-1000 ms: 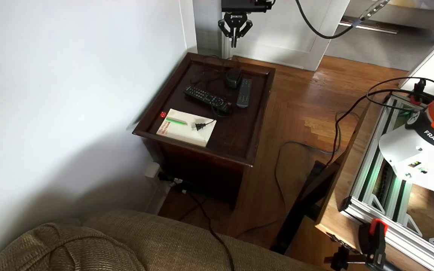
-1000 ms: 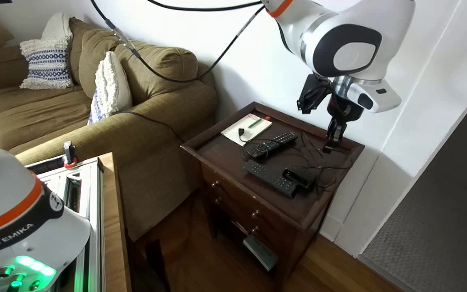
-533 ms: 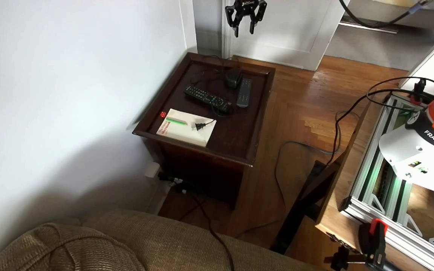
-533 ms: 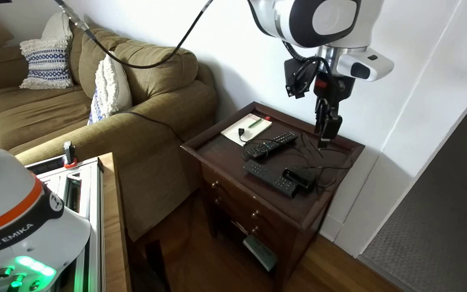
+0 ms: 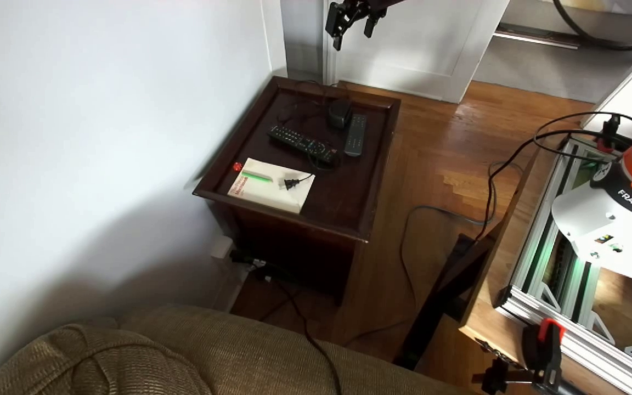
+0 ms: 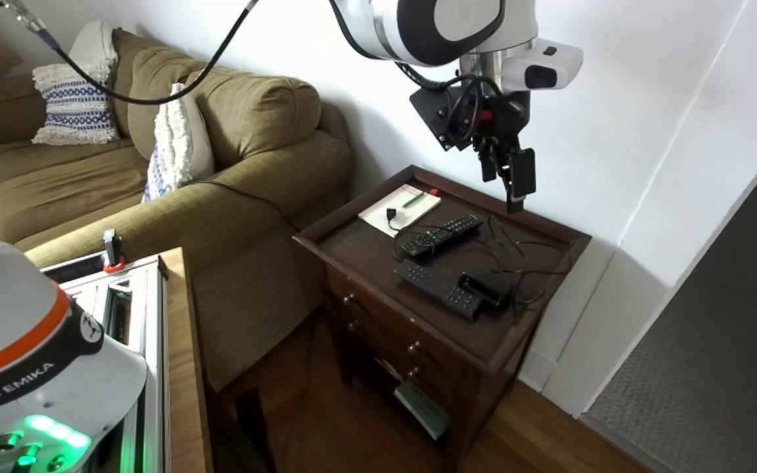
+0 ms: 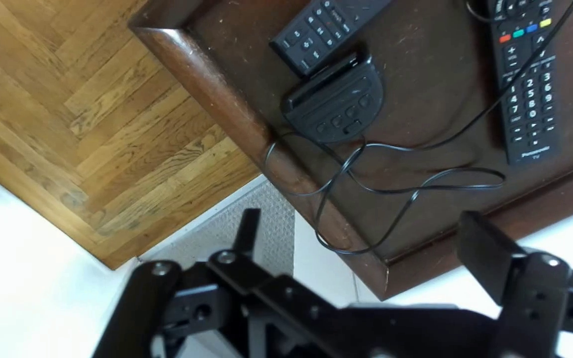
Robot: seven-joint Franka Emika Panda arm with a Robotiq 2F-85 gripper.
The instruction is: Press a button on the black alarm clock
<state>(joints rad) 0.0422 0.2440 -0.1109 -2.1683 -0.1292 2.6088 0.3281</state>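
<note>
Aligning with the black alarm clock [image 7: 337, 103] is likely in hand; gripper [image 7: 361, 226] spread wide; next, narrow, center, lower.

Panasonic remote [image 7: 530, 94] reads "Panasonic" with "TV" under it near one end; digits 1 to 9 and 0 show in the wrist view, plus and minus signs too, tiny labels blurred. Robot arm base [image 6: 30, 368]: "FRANKA EMIKA" in white capitals, cut short by the frame edge in both exterior views; round emblem [image 6: 91, 326] beside the letters. White book [image 5: 271, 192]: red lettering, too small to read safely. Remaining remote [image 7: 324, 32]: white markings, illegible. Green book [image 6: 422, 407]: faint cover lettering, can't make it out.
</note>
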